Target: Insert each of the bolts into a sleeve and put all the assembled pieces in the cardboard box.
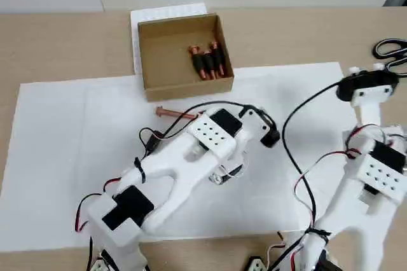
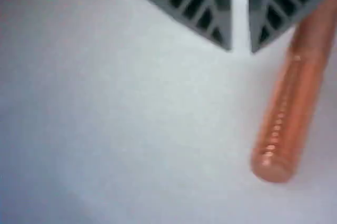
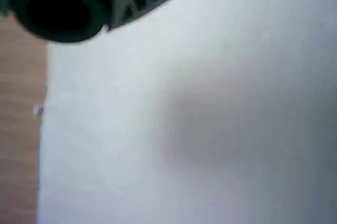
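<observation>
Left arm (image 1: 184, 169): your arm nearer the cardboard box (image 1: 184, 88) wore a white shell with black motor blocks.
Wrist plates (image 1: 210, 132): white, each drilled with rows of small holes.
Cables (image 1: 283, 134): black, plus thin red leads at the joints.
Left gripper (image 2: 239, 50): you had dark grey fingers (image 2: 200, 3), slotted with slanted ribs.
Right arm (image 1: 346, 201): farther from the box, likewise white and black.

Plenty of room in the left half of the cardboard box (image 1: 162, 48); the assembled pieces (image 1: 206, 61) crowd its right wall. The bolt (image 1: 172, 112) lies close before the box's front wall (the left arm (image 1: 184, 169) overhangs one end). The paper (image 1: 57, 156) leftward of it lies open.
</observation>
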`<action>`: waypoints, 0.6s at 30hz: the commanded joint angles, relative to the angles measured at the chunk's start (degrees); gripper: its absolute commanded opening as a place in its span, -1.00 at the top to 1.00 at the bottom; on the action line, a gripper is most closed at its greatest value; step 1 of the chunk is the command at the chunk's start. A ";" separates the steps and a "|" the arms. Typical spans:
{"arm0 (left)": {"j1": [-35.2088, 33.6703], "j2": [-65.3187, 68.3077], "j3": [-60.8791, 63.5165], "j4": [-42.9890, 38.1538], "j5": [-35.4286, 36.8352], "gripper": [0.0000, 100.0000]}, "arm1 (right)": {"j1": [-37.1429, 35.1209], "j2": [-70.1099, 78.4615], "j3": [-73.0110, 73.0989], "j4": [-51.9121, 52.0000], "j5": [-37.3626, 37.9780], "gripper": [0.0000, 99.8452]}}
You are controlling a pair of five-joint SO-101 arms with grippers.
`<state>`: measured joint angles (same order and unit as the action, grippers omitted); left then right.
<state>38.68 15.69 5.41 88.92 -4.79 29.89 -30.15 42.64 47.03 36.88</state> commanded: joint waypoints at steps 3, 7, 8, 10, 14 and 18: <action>-1.58 -0.53 -5.67 4.13 -0.62 0.69 | -2.33 0.04 -0.44 0.31 0.00 0.99; -3.52 0.00 -6.81 4.40 -2.20 0.73 | -2.86 -0.04 -0.44 0.31 -0.70 0.99; -4.13 0.00 -6.81 3.96 -2.64 0.73 | -2.77 -0.04 -0.44 0.31 -0.70 0.99; -4.75 0.00 -6.81 2.99 -3.78 0.73 | -2.51 -0.04 -0.44 0.31 -0.70 0.99; -5.89 0.09 -6.81 0.79 -5.45 0.73 | -2.59 -0.04 -0.44 0.31 -0.70 0.99; -6.68 0.18 -6.81 0.18 -6.15 0.73 | -2.77 -0.04 -0.44 0.31 -0.79 0.99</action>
<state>32.44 16.22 0.75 90.15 -10.59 27.52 -30.15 42.64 47.03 36.62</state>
